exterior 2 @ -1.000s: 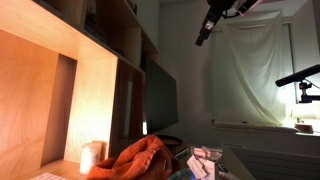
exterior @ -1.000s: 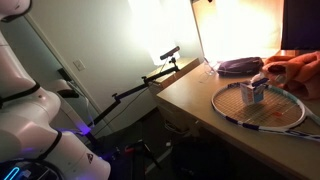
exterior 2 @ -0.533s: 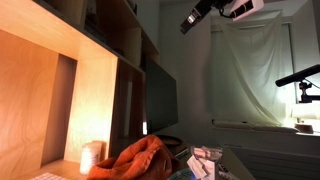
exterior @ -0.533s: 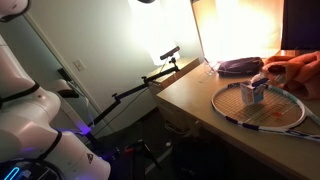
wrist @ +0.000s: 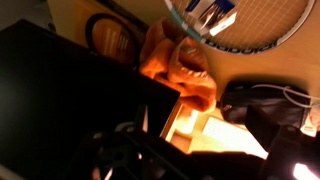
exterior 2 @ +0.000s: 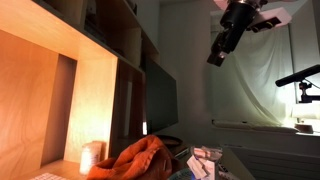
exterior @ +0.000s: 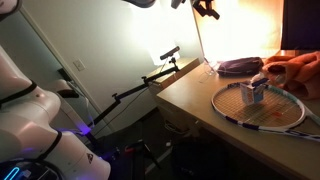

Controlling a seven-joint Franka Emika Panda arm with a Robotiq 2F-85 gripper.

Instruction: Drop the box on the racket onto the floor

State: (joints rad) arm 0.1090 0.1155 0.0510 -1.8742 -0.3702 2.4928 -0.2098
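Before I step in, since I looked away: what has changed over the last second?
The gripper has swung in overhead and come lower; its jaws hold nothing, and nothing was taken or released. The box stays upright on the racket, both unmoved.

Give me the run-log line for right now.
gripper: high, jaws open, empty | box: upright on racket strings | racket: flat on desk | drop: not yet done

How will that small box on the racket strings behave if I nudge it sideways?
The box stands upright and narrow on the racket strings, so it will probably tip before it slides. It looks like a small carton, likely light. The string bed may give slightly, making it wobble.
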